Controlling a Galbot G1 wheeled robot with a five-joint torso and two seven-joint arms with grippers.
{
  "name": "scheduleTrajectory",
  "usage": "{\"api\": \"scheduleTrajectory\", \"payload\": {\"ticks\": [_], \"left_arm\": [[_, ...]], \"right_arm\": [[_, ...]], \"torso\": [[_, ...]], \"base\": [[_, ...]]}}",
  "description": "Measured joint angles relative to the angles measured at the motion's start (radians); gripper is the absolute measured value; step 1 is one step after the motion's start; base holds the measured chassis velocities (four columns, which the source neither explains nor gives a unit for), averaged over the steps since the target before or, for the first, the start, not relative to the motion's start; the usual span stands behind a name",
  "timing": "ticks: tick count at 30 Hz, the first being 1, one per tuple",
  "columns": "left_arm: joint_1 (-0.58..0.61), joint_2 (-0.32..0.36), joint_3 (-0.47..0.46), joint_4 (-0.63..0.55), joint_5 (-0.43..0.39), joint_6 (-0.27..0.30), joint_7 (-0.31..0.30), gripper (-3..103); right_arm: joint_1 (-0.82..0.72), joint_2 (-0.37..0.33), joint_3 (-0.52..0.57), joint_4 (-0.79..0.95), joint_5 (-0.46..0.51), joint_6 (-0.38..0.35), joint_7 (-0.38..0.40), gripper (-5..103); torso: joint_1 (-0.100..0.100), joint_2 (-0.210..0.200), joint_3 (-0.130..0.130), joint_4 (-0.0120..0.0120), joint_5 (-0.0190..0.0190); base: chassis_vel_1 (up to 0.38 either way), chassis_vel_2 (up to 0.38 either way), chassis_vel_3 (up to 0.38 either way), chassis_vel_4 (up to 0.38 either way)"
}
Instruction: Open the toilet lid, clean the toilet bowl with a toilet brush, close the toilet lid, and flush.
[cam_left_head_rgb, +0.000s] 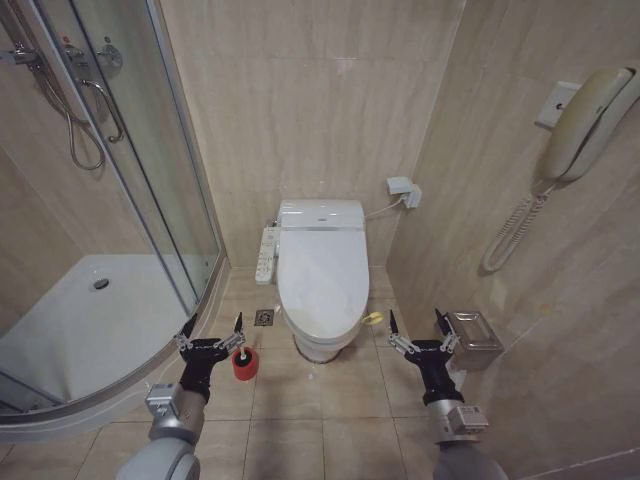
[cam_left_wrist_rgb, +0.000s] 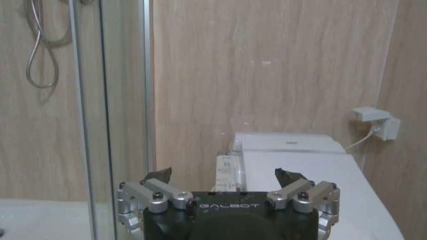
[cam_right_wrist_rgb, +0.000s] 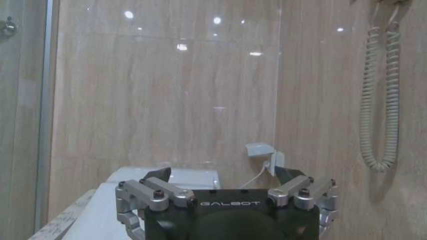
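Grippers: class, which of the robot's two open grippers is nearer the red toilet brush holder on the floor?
The left gripper. The toilet brush stands right beside it, left of the toilet, while the right gripper hangs across the toilet by the wall.

The floor (cam_left_head_rgb: 330, 400) before me is laid in beige tiles with pale grout lines. The white toilet (cam_left_head_rgb: 322, 275) stands on it against the back wall, its toilet lid (cam_left_head_rgb: 322, 280) down. A square drain grate (cam_left_head_rgb: 264, 317) is set in the tiles just to the toilet's left. The toilet brush (cam_left_head_rgb: 244, 362), in its round red holder, stands on the tiles near the toilet's front left corner. The curved shower tray (cam_left_head_rgb: 90, 330) meets the floor on my left. A small yellow item (cam_left_head_rgb: 373, 318), too small to identify, lies beside the toilet's right.
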Motion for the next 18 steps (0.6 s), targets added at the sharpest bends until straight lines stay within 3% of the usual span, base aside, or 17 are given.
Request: {"api": "scheduleTrajectory", "payload": {"ticks": [5, 12, 16, 18], "left_arm": [[0.051, -0.004, 0.009, -0.047, 0.007, 0.000, 0.001, 100], [0.051, 0.001, 0.011, -0.016, -0.001, -0.011, 0.002, 100], [0.045, 0.007, 0.008, 0.027, -0.005, -0.060, 0.036, 100], [0.020, 0.013, 0.004, 0.083, -0.023, -0.116, 0.077, 100]], "right_arm": [[0.000, 0.000, 0.000, 0.000, 0.000, 0.000, 0.000, 100], [0.000, 0.000, 0.000, 0.000, 0.000, 0.000, 0.000, 100], [0.000, 0.000, 0.000, 0.000, 0.000, 0.000, 0.000, 100], [0.000, 0.000, 0.000, 0.000, 0.000, 0.000, 0.000, 100]], "torso": [[0.000, 0.000, 0.000, 0.0001, 0.0001], [0.000, 0.000, 0.000, 0.0000, -0.0001], [0.000, 0.000, 0.000, 0.0000, 0.0000], [0.000, 0.000, 0.000, 0.0000, 0.0000]], "base": [[0.000, 0.000, 0.000, 0.000], [0.000, 0.000, 0.000, 0.000], [0.000, 0.000, 0.000, 0.000], [0.000, 0.000, 0.000, 0.000]]}}
